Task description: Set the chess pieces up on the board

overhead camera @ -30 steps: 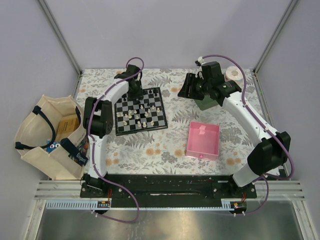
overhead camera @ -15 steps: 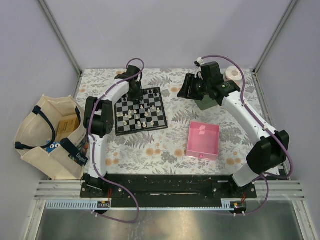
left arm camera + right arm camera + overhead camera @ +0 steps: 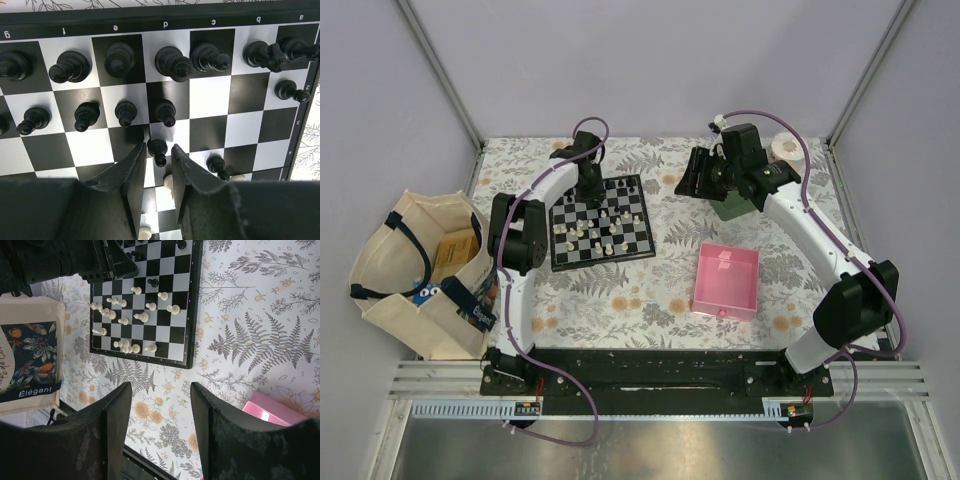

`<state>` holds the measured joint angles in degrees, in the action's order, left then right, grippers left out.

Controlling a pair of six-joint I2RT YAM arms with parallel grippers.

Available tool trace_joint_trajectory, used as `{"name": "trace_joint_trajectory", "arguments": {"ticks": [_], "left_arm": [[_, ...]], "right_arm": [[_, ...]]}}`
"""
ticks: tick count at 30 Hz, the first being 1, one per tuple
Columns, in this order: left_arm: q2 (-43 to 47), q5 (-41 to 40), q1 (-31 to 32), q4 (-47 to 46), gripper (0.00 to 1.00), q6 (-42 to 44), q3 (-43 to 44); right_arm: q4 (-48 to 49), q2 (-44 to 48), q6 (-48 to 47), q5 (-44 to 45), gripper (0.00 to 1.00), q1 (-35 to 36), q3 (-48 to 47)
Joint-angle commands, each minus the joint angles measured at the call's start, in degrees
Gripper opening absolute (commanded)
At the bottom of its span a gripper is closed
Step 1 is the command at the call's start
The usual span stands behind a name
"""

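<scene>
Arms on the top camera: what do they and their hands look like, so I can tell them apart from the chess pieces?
The left arm and right arm have white shells with black joints, and a purple cable loops along each. The left hand and right hand are matt black, each with two broad, wedge-shaped fingers that taper to the tip.

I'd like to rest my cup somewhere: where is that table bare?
Bare table between the board and the pink tray, and the near strip before the arm bases. Crowded: the board's chess pieces, and the far right corner by the green tray and roll.
</scene>
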<state>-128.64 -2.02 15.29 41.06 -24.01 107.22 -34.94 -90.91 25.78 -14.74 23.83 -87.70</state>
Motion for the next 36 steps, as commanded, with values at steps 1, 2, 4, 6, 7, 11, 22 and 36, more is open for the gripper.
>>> {"name": "trace_joint_trajectory", "arguments": {"ticks": [1, 2, 4, 6, 7, 11, 22, 36], "left_arm": [[0.40, -0.70, 0.09, -0.63, 0.27, 0.10, 0.62], [0.58, -0.70, 0.09, -0.54, 0.26, 0.02, 0.45], [0.93, -0.79, 0.09, -0.63, 0.24, 0.19, 0.36], [1.20, -0.79, 0.09, -0.63, 0.18, 0.19, 0.10], [1.46, -0.79, 0.09, -0.63, 0.15, 0.19, 0.01], [2.60, -0.61, 0.18, -0.63, 0.05, 0.19, -0.43], [3.22, 1.06, 3.43, -0.63, 0.00, -0.07, 3.34], [-2.75, -2.46, 3.78, 0.16, 0.00, 0.54, 11.61]], "right_arm": [[1.54, -0.05, 0.06, -1.78, 0.59, -0.37, -0.28], [1.54, -0.05, 0.06, -1.69, 0.59, -0.37, -0.28], [1.45, -0.23, 0.06, -1.69, 0.59, -0.37, -0.28], [1.54, -0.32, -0.03, -1.78, 0.59, -0.37, -0.19], [1.45, -0.32, 0.06, -1.78, 0.59, -0.37, -0.10], [1.45, -0.32, 0.06, -1.78, 0.59, -0.37, -0.10], [1.45, 0.03, 0.15, -1.61, 0.59, -0.37, 0.25], [1.28, 0.91, -0.56, -0.99, 0.59, -0.37, 1.22]]}}
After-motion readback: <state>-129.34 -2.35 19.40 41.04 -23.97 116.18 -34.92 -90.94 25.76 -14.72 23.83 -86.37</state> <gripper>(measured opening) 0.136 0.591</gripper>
